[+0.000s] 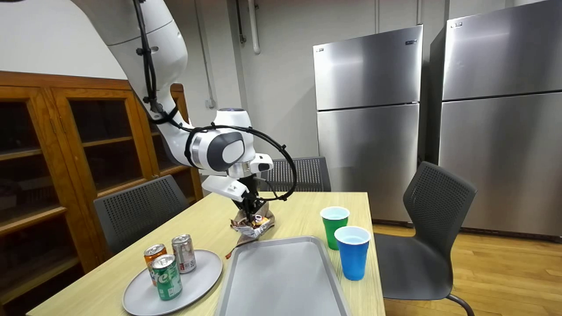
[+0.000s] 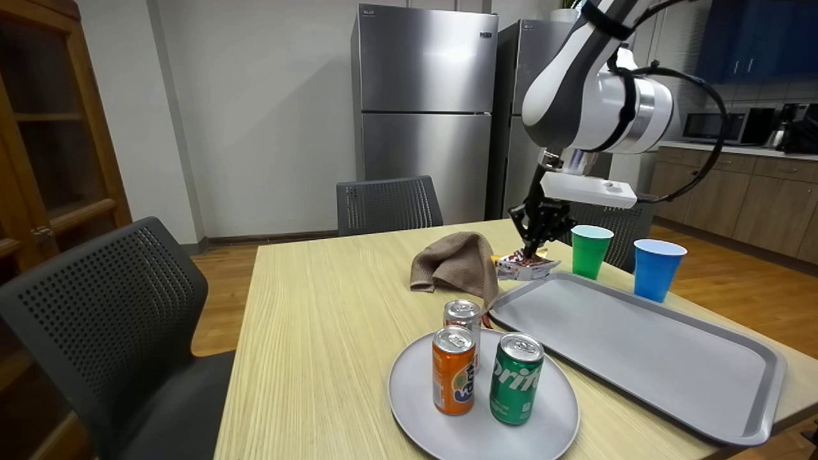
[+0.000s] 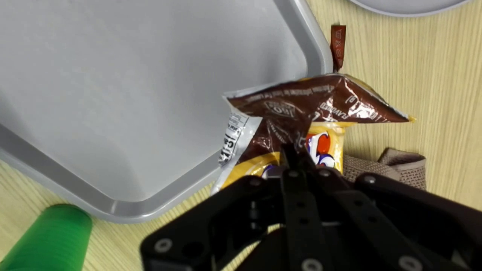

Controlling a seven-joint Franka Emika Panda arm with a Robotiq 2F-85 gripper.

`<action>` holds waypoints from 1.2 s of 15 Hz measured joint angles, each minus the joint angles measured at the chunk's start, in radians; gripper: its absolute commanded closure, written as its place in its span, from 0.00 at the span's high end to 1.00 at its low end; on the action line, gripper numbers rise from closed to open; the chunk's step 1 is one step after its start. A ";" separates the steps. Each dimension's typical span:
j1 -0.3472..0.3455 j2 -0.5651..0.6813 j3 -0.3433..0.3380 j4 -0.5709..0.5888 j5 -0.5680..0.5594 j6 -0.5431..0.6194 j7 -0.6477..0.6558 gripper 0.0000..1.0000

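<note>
Nearest in an exterior view, a plate (image 1: pixel 206 268) just beside one long side of the tray (image 1: pixel 283 276) bears a green can (image 1: pixel 167 277), an orange can (image 1: pixel 155 251) and a silver can (image 1: pixel 184 253). Off the tray's opposite side stand a blue cup (image 1: pixel 353 256), then a green cup (image 1: pixel 333 229). At the tray's far end is the bag (image 3: pixel 278 130), overlapping it in the wrist view, pinched in the claw (image 3: pixel 294 151). A towel (image 2: pixel 455 259) lies just past that end; fridges (image 1: pixel 368 145) stand well beyond the tray.
</note>
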 measured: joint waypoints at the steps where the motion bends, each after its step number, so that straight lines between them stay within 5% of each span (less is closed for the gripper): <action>1: 0.006 0.018 0.000 0.020 -0.003 0.000 0.002 0.00; 18: 0.046 0.284 -0.062 0.347 -0.089 -0.009 0.092 0.00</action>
